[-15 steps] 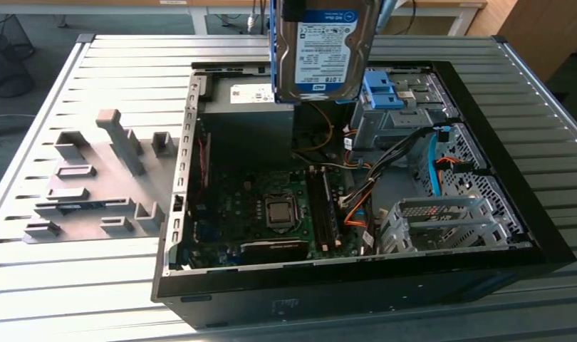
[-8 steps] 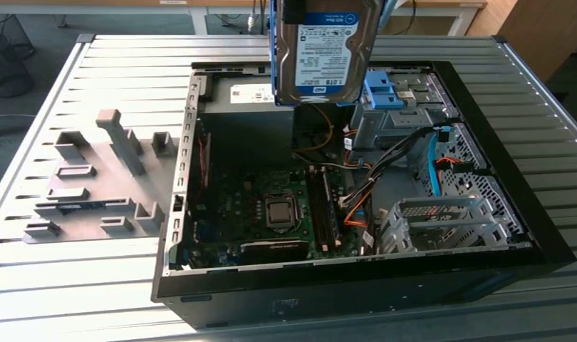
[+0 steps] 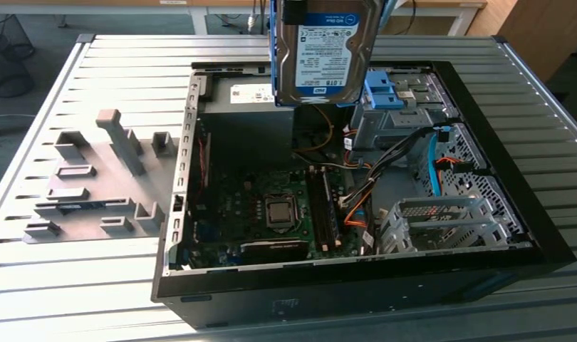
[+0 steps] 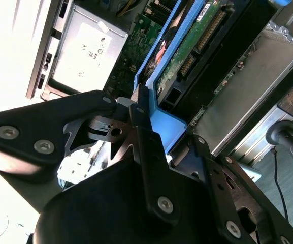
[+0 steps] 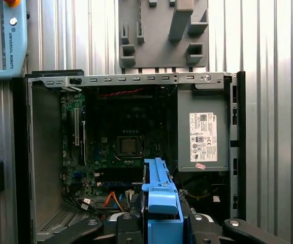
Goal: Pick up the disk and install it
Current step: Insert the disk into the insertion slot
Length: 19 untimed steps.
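Clamped shut with black metal gripper (image 4: 161,127) on bright blue plastic carrier frame of flat rectangular silver disk (image 3: 325,53); hanging on edge above open black sheet-metal computer case (image 3: 545,242). Best kept square: smooth plastic probably slippery. Mind loose orange cables (image 3: 360,206).
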{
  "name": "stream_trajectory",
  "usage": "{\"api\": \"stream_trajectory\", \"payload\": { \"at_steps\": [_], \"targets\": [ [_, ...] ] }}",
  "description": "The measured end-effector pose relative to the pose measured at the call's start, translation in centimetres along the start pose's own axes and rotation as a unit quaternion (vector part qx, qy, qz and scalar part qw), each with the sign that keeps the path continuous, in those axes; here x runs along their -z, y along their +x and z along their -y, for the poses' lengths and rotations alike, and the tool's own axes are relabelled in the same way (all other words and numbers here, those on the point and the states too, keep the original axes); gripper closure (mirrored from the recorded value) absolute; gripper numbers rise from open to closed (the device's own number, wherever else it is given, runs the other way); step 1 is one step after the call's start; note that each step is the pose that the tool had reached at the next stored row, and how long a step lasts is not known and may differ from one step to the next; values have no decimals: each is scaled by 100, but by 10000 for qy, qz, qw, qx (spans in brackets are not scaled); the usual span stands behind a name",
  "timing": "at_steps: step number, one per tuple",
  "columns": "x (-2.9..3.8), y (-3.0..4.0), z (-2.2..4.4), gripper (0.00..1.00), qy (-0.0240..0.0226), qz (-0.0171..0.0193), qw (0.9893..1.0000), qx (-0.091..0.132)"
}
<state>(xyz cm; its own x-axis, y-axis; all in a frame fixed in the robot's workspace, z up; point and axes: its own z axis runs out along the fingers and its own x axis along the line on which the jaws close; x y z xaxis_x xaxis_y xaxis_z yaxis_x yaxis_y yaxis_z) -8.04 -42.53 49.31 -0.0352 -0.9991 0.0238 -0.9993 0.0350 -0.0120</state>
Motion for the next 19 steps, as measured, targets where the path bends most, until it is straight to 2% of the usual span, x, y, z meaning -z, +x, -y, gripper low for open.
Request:
{"api": "stream_trajectory", "payload": {
  "at_steps": [9,11,16,19],
  "targets": [
    [0,12,1,64,0,0,10000,1],
    [-2,47,2,64,0,0,10000,0],
    [-8,195,7,64,0,0,10000,0],
    [-10,241,8,64,0,-1,10000,0]
  ]
}}
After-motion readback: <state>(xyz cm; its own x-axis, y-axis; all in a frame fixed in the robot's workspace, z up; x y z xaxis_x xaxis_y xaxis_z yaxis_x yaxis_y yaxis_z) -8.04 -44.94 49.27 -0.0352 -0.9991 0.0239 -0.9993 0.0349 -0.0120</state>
